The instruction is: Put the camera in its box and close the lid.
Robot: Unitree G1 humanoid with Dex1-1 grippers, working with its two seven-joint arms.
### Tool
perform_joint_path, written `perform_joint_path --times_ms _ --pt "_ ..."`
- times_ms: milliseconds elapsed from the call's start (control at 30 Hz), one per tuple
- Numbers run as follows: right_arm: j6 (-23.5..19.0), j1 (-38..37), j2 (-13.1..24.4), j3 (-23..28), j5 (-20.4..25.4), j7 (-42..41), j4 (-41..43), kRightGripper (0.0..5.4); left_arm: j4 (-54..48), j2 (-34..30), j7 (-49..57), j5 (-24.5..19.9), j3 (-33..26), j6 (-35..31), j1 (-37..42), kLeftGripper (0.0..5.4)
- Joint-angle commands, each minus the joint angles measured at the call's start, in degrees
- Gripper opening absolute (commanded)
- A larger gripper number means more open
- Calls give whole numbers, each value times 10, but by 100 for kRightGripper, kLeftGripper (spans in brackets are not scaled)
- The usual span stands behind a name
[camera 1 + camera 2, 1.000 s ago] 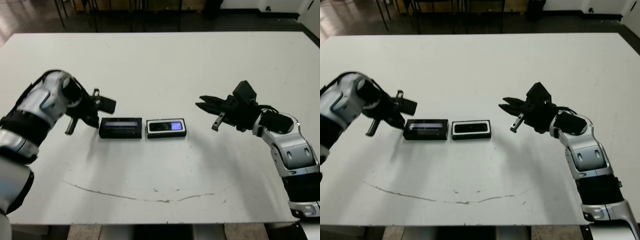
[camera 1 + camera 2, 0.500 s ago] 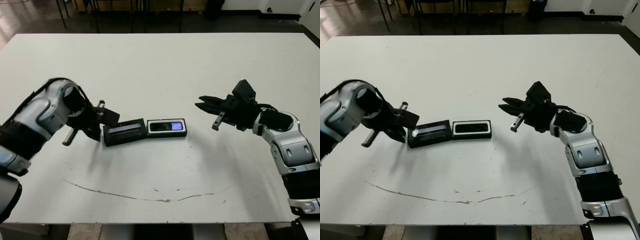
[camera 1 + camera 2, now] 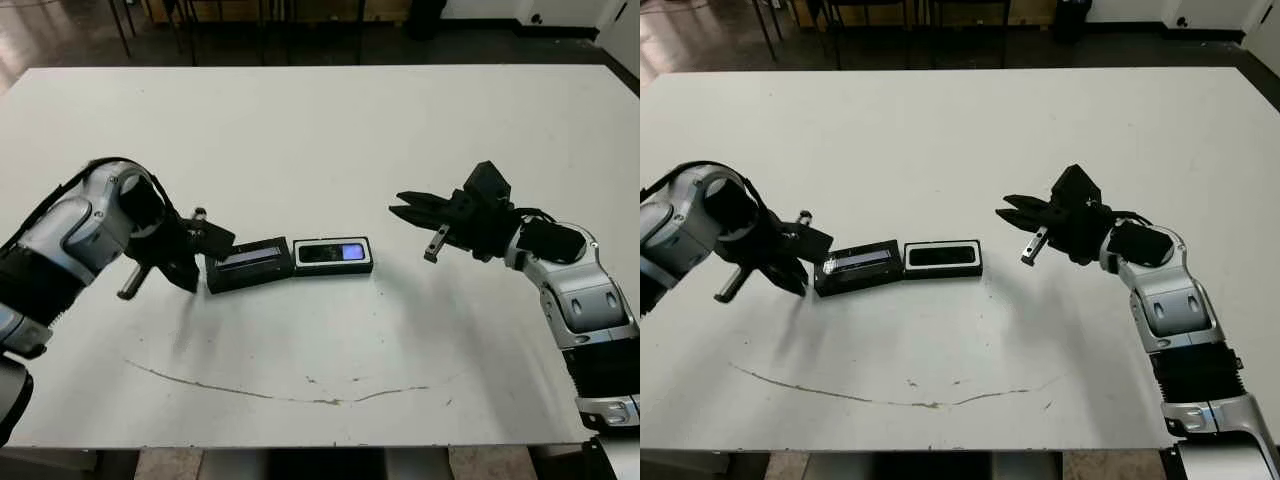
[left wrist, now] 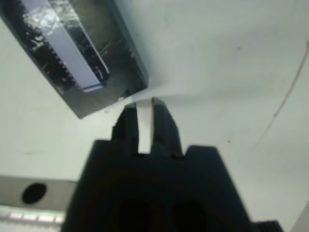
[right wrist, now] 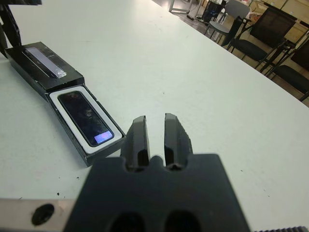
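Note:
The camera (image 3: 333, 252) lies screen-up in the open box (image 3: 335, 270), a black tray with a white lining, at mid-table. The lid (image 3: 250, 262), black with a pale strip, lies flat and slightly tilted, its right end touching the box's left end. My left gripper (image 3: 218, 240) is shut, with its tips just at the lid's left end; the left wrist view shows the fingertips (image 4: 161, 113) beside the lid's (image 4: 72, 53) corner. My right gripper (image 3: 400, 207) hovers shut to the right of the box, pointing at it and holding nothing. The right wrist view shows camera (image 5: 87, 116), box (image 5: 99, 151) and lid (image 5: 43, 60).
A thin dark scuff line (image 3: 290, 393) runs across the table near its front edge. Chair legs (image 3: 190, 30) stand beyond the far edge. Bare white tabletop (image 3: 330, 140) lies behind the box and between it and the right gripper.
The left gripper pushed the lid rightward, tilting it until it met the box, then the arm drew back slightly. Box, camera and right arm stayed put.

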State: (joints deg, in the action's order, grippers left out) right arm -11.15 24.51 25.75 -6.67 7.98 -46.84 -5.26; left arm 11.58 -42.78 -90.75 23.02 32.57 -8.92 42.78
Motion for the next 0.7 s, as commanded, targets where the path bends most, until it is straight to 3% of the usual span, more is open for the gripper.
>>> perform_joint_path --times_ms 33,300,500,567,700 --pt "-3 3 2 -3 1 -4 -10 2 1 -31 61 24 -24 29 -4 0" --pt "0 -5 1 -1 5 -5 -8 2 53 -81 249 107 -84 37 8 0" --pt "-9 -8 6 2 10 -9 -7 2 58 -114 262 175 -81 21 11 0" --pt "-10 -8 6 3 13 -11 -10 0 47 -119 280 157 -109 20 -5 5" --pt "-6 -10 6 1 11 -9 -11 0 35 -104 297 -4 -229 40 -52 66"
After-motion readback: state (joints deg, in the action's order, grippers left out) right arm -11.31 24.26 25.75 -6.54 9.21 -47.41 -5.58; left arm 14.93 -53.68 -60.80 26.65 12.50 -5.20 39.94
